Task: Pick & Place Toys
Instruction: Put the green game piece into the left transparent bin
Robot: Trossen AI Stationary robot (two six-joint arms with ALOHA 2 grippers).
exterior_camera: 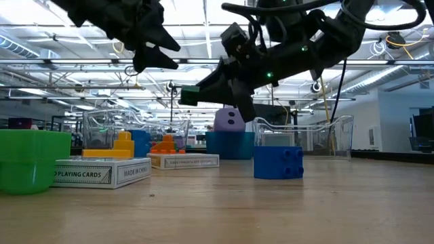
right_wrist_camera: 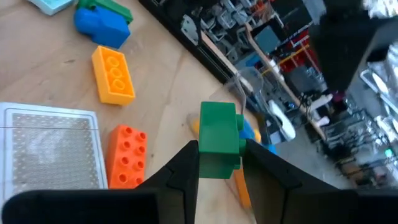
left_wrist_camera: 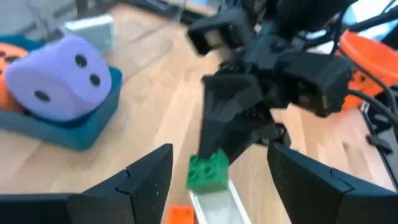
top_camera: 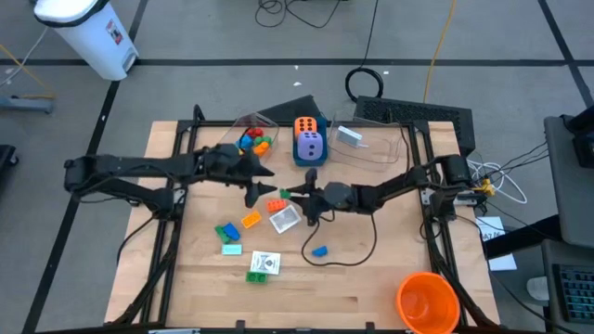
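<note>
A green brick [right_wrist_camera: 219, 138] hangs above the table's middle with my right gripper [top_camera: 297, 193] shut on it. My left gripper [top_camera: 260, 182] stands open just to the left of it, with nothing between its fingers. In the left wrist view the brick [left_wrist_camera: 208, 172] shows right ahead of that gripper [left_wrist_camera: 221, 186]. Below them an orange brick [top_camera: 277, 204], a yellow-orange brick [top_camera: 251, 220] and a white card case [top_camera: 284, 218] lie on the table. A blue brick [top_camera: 319, 250] lies nearer the front edge. A purple die [top_camera: 310, 146] and an orange die [top_camera: 306, 125] sit in a blue box [top_camera: 297, 158]. My right gripper pinches the green brick by two opposite sides [right_wrist_camera: 200, 158] between its two fingers. The fingers [right_wrist_camera: 261, 171] come nearly level from the table's right side. The brick's studded end sticks out past the fingertips, and the brick is lifted clear of the table [exterior_camera: 190, 96].
A clear tub [top_camera: 252, 139] with several bricks stands at the back left, and another clear tub [top_camera: 367, 147] at the back right. Blue and green bricks [top_camera: 225, 232] and card boxes [top_camera: 264, 264] lie toward the front left. A big orange cup [top_camera: 427, 301] stands at the front right corner.
</note>
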